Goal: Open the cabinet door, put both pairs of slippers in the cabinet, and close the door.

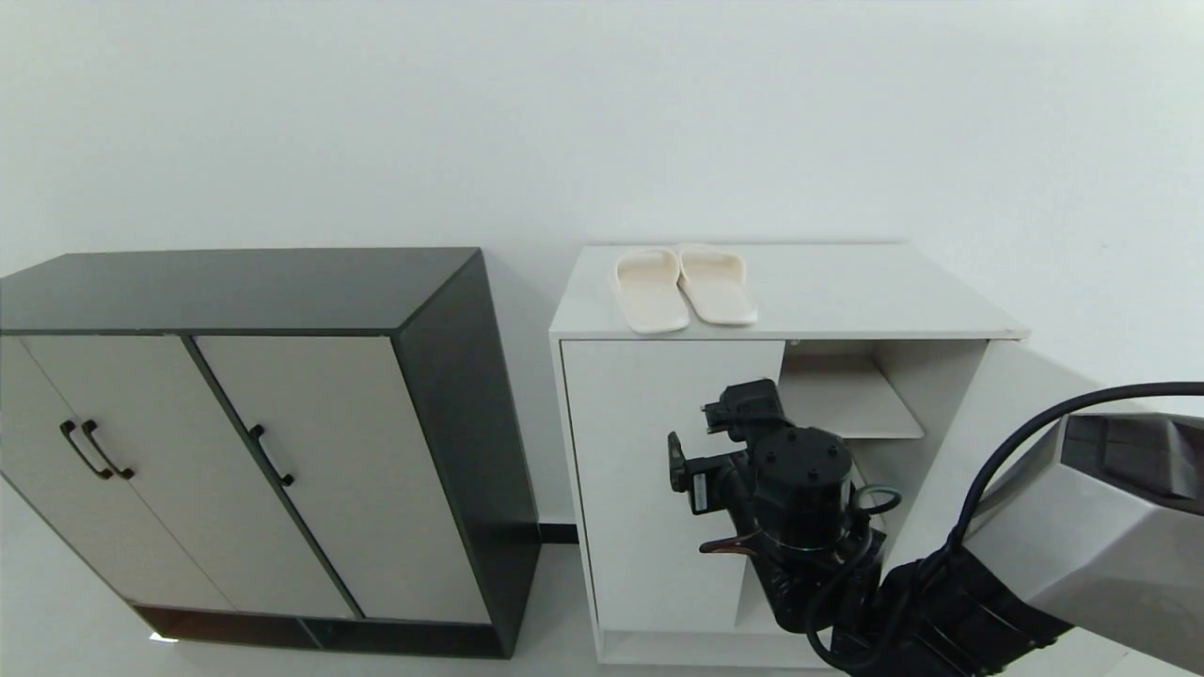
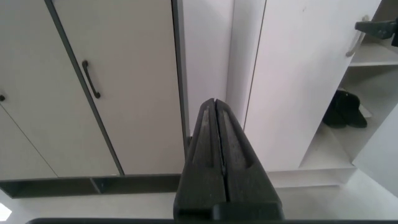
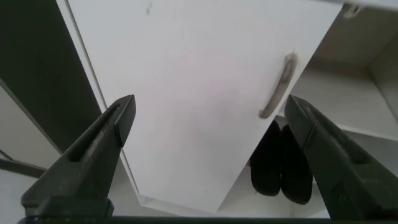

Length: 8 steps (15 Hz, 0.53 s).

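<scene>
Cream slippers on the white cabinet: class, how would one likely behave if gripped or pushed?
The cream slippers look like thick moulded foam, so they are probably light and slightly bendy, not fragile. They lie flat on the smooth cabinet top, so a push would likely slide one rather than tip it. As they lie side by side, one may nudge the other.

The white cabinet [image 1: 847, 291] has its left door [image 1: 658, 470] shut and its right half open, a black pair of slippers [image 3: 281, 165] side by side on the bottom shelf — the cream pair [image 1: 684, 287] lies on top, toes toward the wall.
</scene>
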### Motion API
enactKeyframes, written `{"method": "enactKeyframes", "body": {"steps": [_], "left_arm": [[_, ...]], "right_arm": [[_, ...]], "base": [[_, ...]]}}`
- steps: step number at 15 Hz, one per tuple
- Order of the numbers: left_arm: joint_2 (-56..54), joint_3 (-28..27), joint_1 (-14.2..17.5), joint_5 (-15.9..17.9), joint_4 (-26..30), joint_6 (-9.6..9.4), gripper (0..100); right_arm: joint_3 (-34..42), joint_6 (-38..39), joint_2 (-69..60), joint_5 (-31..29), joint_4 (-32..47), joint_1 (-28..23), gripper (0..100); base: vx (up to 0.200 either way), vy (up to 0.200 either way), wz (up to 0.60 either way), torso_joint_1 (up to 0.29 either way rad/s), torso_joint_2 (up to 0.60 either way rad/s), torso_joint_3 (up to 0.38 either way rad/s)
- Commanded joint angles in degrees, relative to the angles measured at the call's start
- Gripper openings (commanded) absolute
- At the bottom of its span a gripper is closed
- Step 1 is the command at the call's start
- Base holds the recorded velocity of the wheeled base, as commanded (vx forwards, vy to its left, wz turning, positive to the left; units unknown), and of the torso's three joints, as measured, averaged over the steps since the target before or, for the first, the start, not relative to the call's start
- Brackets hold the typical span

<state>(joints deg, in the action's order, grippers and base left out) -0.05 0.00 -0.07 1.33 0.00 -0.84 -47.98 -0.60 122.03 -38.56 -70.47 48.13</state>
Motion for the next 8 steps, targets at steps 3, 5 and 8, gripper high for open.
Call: {"method": "enactKeyframes", "body": {"steps": [3,5,8], "left_arm": [[0.0,0.0,0.0,0.0,0.0,0.05,0],[0.0,0.0,0.0,0.0,0.0,-0.13,0],[0.0,0.0,0.0,0.0,0.0,-0.13,0]], "right_arm": [[0.0,0.0,0.1,0.1,0.0,0.0,100],[0.0,0.0,0.2,0.1,0.0,-0.1,100],[0.2,-0.2,0.3,1.3,-2.7,-0.1,100]], "base": [[0.0,0.0,0.0,0.228,-0.53,-0.315],[0.0,0.0,0.0,0.251,-0.56,-0.322],[0.0,0.0,0.0,0.235,-0.54,-0.302]]}}
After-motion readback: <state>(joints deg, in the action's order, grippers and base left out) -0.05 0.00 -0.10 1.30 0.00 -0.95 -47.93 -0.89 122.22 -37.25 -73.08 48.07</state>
